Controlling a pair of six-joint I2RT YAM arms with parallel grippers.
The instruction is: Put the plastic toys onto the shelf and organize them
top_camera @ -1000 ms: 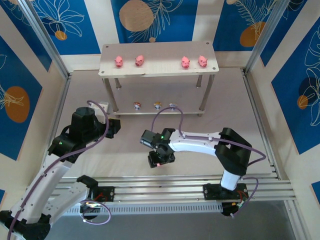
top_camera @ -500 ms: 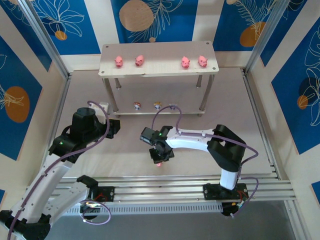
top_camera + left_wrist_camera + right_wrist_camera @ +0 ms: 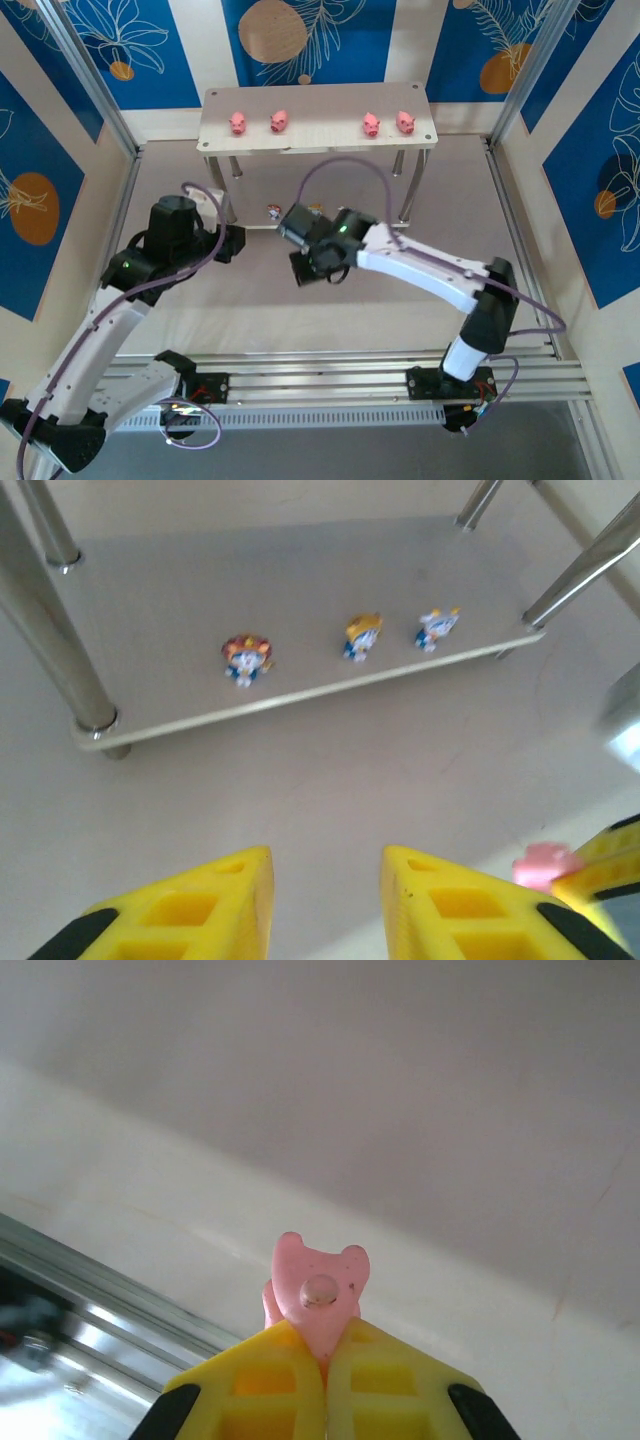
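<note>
Pale beige tabletop (image 3: 300, 320) between blue-patterned walls (image 3: 340, 45) carries a two-tier wood-grain shelf (image 3: 320, 142) on metal legs. Left yellow fingers (image 3: 255, 890) stand apart, empty; right yellow fingers (image 3: 350, 1352) pinch one pink plastic pig (image 3: 318, 1295) in front of the shelf. Four pink pigs (image 3: 280, 121) line its top board, three whitish figurines (image 3: 362, 637) the lower.

Top & L-wrist cams, shared shelf (image 3: 320, 128)
</note>
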